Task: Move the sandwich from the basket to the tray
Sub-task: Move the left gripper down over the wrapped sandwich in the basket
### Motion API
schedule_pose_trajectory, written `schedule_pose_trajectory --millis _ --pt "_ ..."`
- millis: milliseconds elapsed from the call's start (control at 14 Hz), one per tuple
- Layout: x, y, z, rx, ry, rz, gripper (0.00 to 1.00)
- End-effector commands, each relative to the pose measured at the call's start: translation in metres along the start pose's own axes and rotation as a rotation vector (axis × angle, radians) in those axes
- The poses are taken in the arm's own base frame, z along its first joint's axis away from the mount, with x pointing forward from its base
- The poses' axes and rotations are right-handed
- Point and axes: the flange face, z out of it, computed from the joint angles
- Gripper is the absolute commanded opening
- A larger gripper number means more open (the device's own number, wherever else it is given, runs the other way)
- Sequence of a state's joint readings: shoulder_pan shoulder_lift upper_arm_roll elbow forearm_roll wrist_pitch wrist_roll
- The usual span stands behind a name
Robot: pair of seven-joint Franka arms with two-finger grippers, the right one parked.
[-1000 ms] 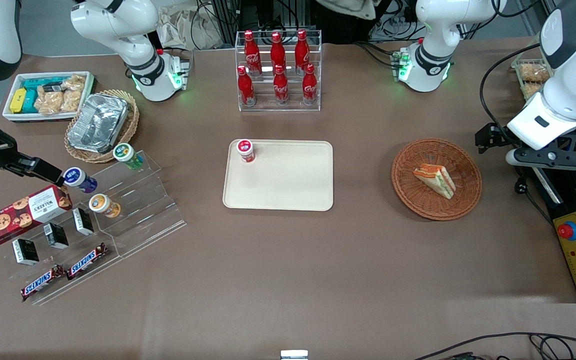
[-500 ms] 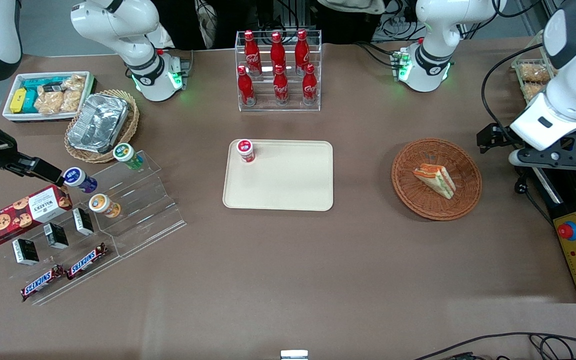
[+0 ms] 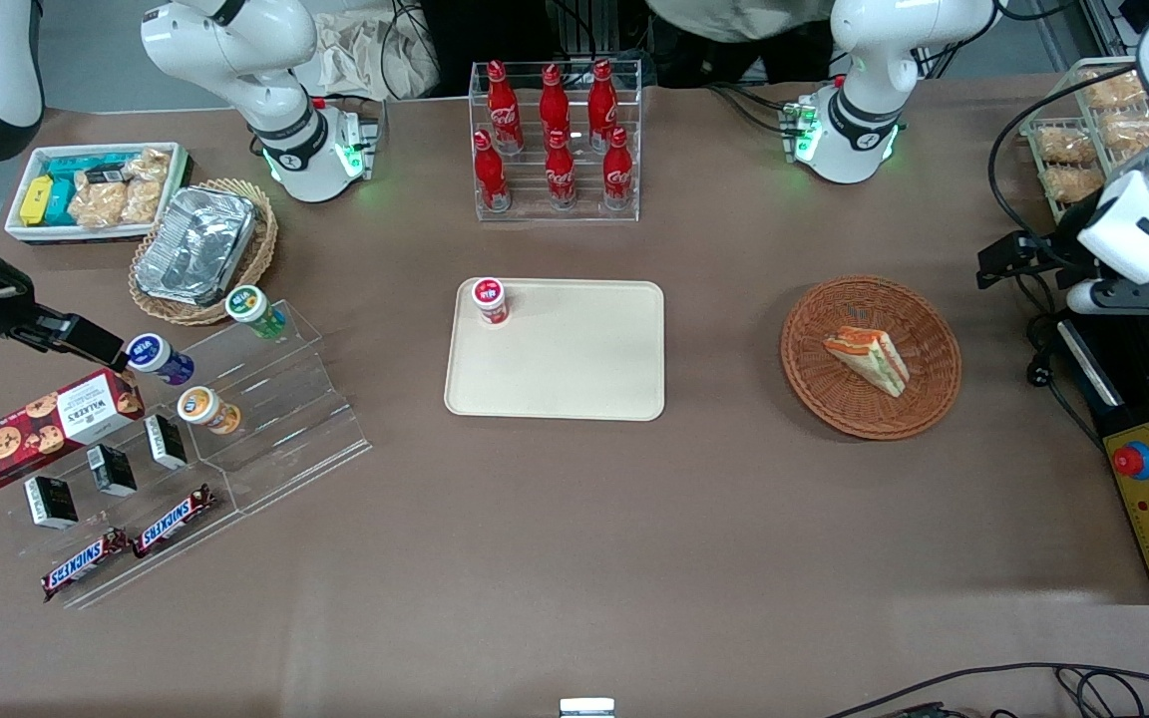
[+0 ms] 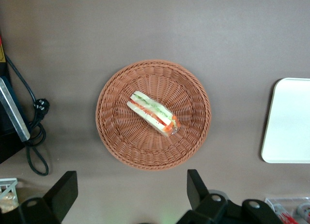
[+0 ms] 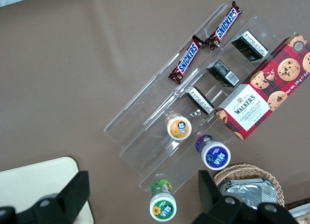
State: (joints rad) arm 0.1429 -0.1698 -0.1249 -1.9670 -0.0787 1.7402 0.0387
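The working arm's hand (image 4: pixel 128 197) hangs high over the table (image 3: pixel 574 558) with its two dark fingers (image 4: pixel 62 192) spread wide and nothing between them, and the wrist view looks straight down on its target. The sandwich (image 3: pixel 869 358), a clear-wrapped white-bread wedge showing orange, red and green filling, lies near the centre of the round reddish-brown wicker basket (image 3: pixel 819 384), not yet touched. In the front view the hand (image 3: pixel 1018 261) sits off the basket's rim toward the working arm's end of the table and slightly farther from the front camera than the sandwich, so the coming reach appears to call for a short sideways shift toward the parked arm's end together with a descent. The wedge's long axis runs diagonally across the basket: its broader end lies farther from the front camera and its narrower end points toward that camera and toward the working arm's end. The spread fingers line up roughly across the wrist picture while the wedge lies slantwise to them, so some wrist rotation would likely be needed for the fingers to close across its short dimension. The cream-beige tray (image 3: pixel 574 379) lies well apart from the basket toward the parked arm's end, with a small red-lidded cup (image 3: pixel 490 300) standing in one corner.
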Motion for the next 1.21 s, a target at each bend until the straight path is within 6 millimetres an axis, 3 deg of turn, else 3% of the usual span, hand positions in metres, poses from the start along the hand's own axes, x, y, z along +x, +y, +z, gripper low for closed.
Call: schedule_pose_trajectory --millis 0,286,500,571,786,1143 --pt "-0.031 0.003 0.03 0.025 0.068 -0.031 1.0" --pt "-0.04 0.004 0.071 0.027 0.044 -0.173 1.0" --pt "-0.037 0.022 0.09 0.026 0.089 -0.334 1.0" --pt "-0.04 0.035 0.106 0.045 0.105 -0.333 1.0" --pt "-0.039 0.048 0.137 0.056 0.145 -0.47 1.0" --pt "-0.032 0.047 0.172 0.055 0.131 -0.607 1.0"
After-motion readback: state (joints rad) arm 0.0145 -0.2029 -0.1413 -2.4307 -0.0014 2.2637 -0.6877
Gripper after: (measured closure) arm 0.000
